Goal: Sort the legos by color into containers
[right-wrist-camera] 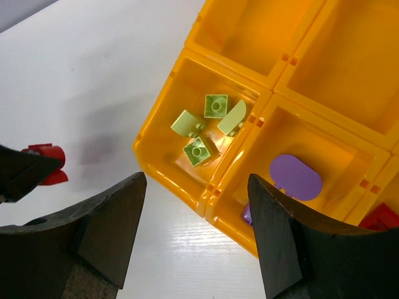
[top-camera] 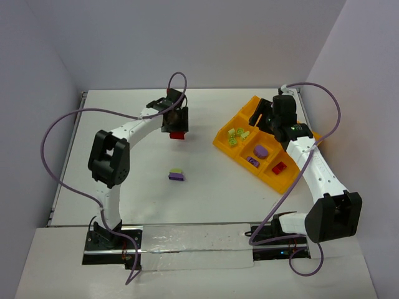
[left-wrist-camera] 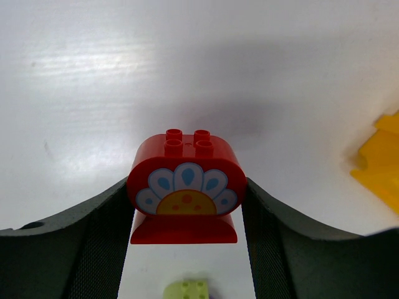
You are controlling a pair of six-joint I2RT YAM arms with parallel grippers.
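My left gripper (top-camera: 176, 124) (left-wrist-camera: 185, 187) is shut on a red lego (left-wrist-camera: 185, 187) (top-camera: 177, 135) with a flower print, its fingers pressing both sides, at mid-table left of the tray. That red lego also shows at the left edge of the right wrist view (right-wrist-camera: 47, 163). A pale green-on-purple clump (top-camera: 176, 175) (left-wrist-camera: 186, 289) lies on the table nearer the arm bases. The containers are an orange-yellow tray (top-camera: 223, 144) (right-wrist-camera: 206, 205). Its compartments hold pale green legos (right-wrist-camera: 201, 151) (top-camera: 235, 134), purple legos (right-wrist-camera: 295, 177) (top-camera: 261, 151) and a red lego (top-camera: 278, 167). My right gripper (top-camera: 268, 118) (right-wrist-camera: 196, 180) hangs open above the tray, with nothing in it.
White walls close the table at the back and both sides. The tray's far compartments (right-wrist-camera: 249, 34) hold nothing. Purple cables loop over both arms (top-camera: 62, 124).
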